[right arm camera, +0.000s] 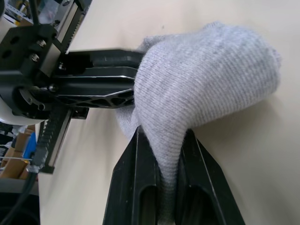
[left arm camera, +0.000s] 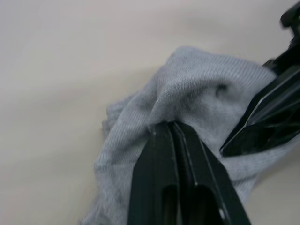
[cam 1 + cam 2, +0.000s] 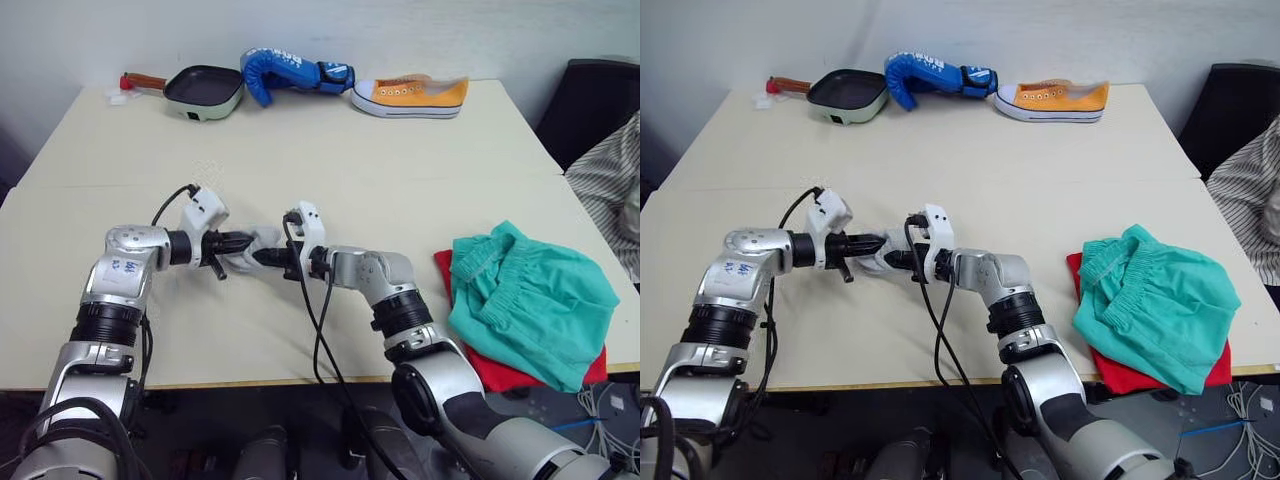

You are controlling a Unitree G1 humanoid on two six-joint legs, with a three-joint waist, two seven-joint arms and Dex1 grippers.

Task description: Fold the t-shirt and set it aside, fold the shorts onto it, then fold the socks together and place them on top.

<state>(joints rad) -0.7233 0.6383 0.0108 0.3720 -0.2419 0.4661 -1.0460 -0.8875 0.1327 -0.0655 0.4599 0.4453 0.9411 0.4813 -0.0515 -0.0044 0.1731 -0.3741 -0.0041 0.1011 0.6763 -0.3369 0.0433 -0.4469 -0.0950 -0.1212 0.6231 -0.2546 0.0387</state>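
We hold the socks [image 1: 206, 79] bunched between both grippers, left [image 2: 171, 129] and right [image 1: 161, 140] each clamped on them, well left of the shorts [image 3: 525, 300] stacked on the t-shirt [image 3: 500, 372], to hand them from left to right.

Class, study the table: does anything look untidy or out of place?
The shorts lie crumpled, not folded flat, on the t-shirt, and the pile overhangs the table's front edge. Both grippers pinch the socks.
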